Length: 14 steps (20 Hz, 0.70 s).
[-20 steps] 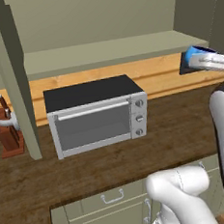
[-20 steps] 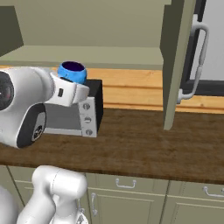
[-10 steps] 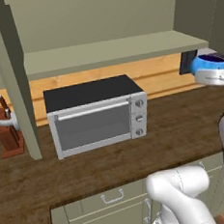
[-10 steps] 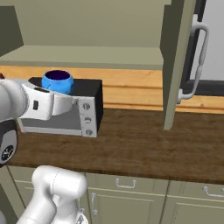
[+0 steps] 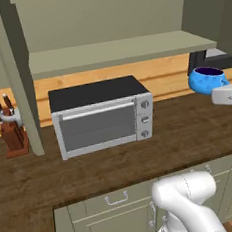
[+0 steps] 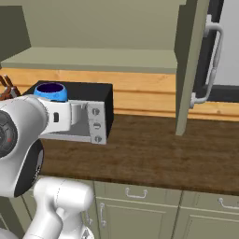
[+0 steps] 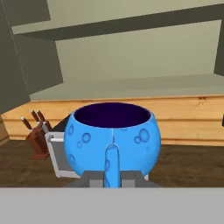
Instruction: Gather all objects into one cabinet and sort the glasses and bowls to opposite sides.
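Note:
My gripper (image 7: 111,158) is shut on the handle of the small blue speckled bowl (image 7: 112,133), which has a dark inside and stays upright. The bowl (image 5: 207,79) hangs in the air above the counter, to the right of the toaster oven in the left base view. In the right base view the bowl (image 6: 50,91) sits just beyond my white hand. Behind and above it, the olive-green wall cabinet stands open with a bare flat shelf (image 5: 117,52) (image 6: 98,59) (image 7: 131,89). Its tall door (image 6: 189,65) carries a long grey handle (image 6: 212,65).
A silver toaster oven (image 5: 100,115) with a black top stands on the dark wooden counter (image 5: 117,163) under the shelf. A knife block (image 5: 13,133) stands at its left. The cabinet's left door (image 5: 16,72) hangs open. Base cabinets (image 6: 154,205) run below the counter.
The arm has carried the bowl lower, and to the left in the right base view. It is still gripped, and the cabinet and counter stay as they were.

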{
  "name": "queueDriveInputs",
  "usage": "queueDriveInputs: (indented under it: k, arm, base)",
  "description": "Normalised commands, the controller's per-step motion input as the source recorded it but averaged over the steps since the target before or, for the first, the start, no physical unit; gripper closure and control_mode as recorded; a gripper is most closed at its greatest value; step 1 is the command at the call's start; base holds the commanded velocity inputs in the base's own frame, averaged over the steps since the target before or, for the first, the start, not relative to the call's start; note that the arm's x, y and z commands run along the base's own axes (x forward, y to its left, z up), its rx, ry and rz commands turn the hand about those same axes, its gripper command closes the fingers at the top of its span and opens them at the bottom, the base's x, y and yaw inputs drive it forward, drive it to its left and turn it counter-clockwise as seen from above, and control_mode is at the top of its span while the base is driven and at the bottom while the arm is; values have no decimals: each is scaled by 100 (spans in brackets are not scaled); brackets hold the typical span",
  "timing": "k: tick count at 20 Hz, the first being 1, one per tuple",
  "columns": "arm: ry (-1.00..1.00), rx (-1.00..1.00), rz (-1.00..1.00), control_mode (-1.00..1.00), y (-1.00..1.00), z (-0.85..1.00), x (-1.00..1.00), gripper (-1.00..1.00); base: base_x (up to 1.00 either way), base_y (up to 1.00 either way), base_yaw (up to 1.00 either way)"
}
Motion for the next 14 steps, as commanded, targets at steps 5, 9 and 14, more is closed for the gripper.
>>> queueDriveInputs:
  k: [5, 9, 14]
  arm:
    - [0, 0, 0, 100, 0, 0, 0, 100]
    - [0, 0, 0, 100, 0, 0, 0, 100]
    - [0, 0, 0, 100, 0, 0, 0, 100]
  base:
    - [-86, 12, -2]
    - [-100, 0, -16]
    - [-100, -2, -44]
